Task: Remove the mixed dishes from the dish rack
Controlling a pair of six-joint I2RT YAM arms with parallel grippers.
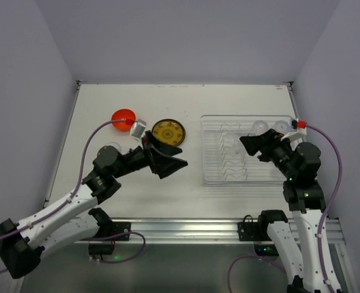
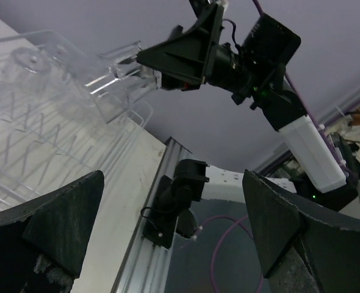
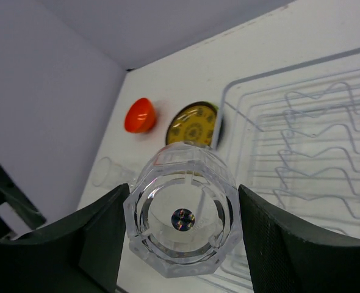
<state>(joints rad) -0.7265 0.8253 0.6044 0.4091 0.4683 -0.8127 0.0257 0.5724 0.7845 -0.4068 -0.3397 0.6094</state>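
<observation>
Right gripper [image 1: 248, 145] clamped on a clear plastic cup [image 3: 181, 213], held above the dish rack [image 1: 229, 180], cup axis roughly level; left gripper [image 1: 179, 157] jaws apart, empty, beside the yellow plate [image 1: 168, 131]. Set-down table [image 1: 137, 195] lies left of the cup, past the rack wall.

1. We see bright, even light from above on the white table [image 1: 168, 104]; shadows under the arms are faint and soft.
2. The clear faceted plastic cup [image 3: 183, 213] glints close to the right wrist lens.
3. We find the left gripper's black fingers [image 2: 52, 226] fairly sharp, near the lens.
</observation>
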